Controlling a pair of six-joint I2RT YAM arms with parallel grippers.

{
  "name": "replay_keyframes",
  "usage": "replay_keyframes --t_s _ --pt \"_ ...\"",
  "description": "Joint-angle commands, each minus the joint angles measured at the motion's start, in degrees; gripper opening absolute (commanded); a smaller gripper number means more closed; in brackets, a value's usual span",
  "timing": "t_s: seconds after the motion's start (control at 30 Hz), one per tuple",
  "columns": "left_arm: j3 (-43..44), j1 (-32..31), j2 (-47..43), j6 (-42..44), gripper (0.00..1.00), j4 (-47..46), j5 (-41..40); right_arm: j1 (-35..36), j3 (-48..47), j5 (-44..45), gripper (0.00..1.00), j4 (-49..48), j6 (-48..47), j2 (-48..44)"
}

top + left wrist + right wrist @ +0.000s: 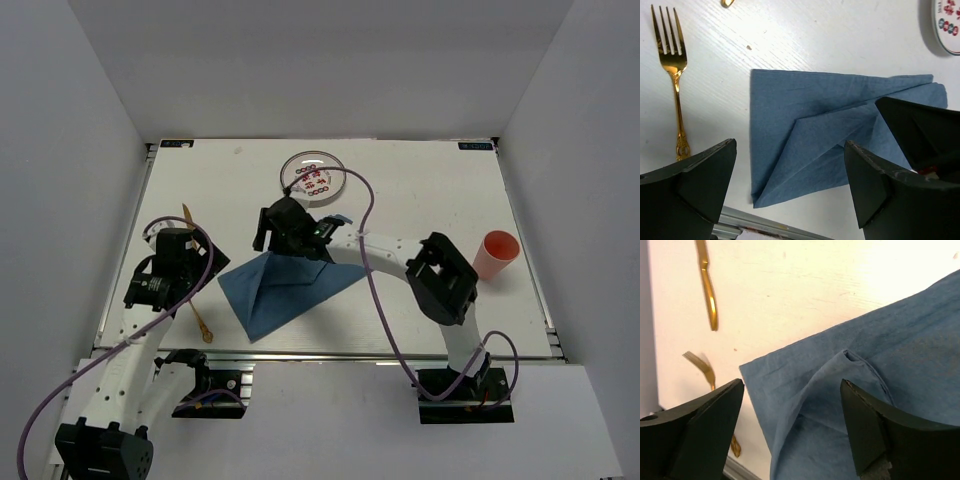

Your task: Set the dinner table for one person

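Looking down from above, the dinner table (pixel 430 190) fills the middle of the view, white, with its metal rail (pixel 320 353) along the near edge. A blue cloth (pixel 290 290) lies folded on it close to the rail. A patterned plate (pixel 313 177) sits just beyond the cloth's far corner, and a red cup (pixel 495 253) sits well apart by the right edge. A gold fork (pixel 204 325) and another gold utensil (pixel 187 213) lie on the tabletop at the left. The right gripper (pixel 283 235) hangs over the cloth's far part. From the left wrist, the left gripper (pixel 790 150) shows its jaws spread wide, holding nothing; the cloth lies below between them, the fork to its left on bare tabletop. From the right wrist, the right gripper's jaws likewise stand wide apart, pinching nothing, above a raised fold of the cloth.
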State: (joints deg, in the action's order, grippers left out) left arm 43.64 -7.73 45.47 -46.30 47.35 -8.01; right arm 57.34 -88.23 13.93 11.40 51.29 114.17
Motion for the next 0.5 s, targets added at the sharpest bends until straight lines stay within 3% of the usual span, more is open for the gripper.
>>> replay_keyframes --t_s 0.0,0.1,0.2,0.27,0.33,0.47 --pt "0.3 -0.2 0.5 -1.2 0.98 2.3 -1.8 0.9 -4.1 3.4 0.82 5.1 3.7 3.5" --pt "0.6 -0.2 0.7 -1.1 0.98 2.7 -2.0 1.2 -3.5 4.6 0.76 5.7 5.6 5.3" --pt "0.3 -0.2 0.8 -1.1 0.98 2.5 -1.9 1.2 -0.8 6.4 0.53 4.3 6.9 4.0" --pt "-0.5 -0.2 1.0 -1.2 0.98 1.5 -1.6 1.1 1.6 7.4 0.32 2.4 7.2 2.7" --pt "-1.8 -0.2 1.3 -1.3 0.98 0.6 -1.0 1.1 4.7 7.9 0.00 -1.1 6.3 0.2" --pt "-4.5 -0.2 4.7 -2.4 0.98 -2.8 -0.3 1.3 9.2 9.7 0.00 -4.1 5.8 -4.7"
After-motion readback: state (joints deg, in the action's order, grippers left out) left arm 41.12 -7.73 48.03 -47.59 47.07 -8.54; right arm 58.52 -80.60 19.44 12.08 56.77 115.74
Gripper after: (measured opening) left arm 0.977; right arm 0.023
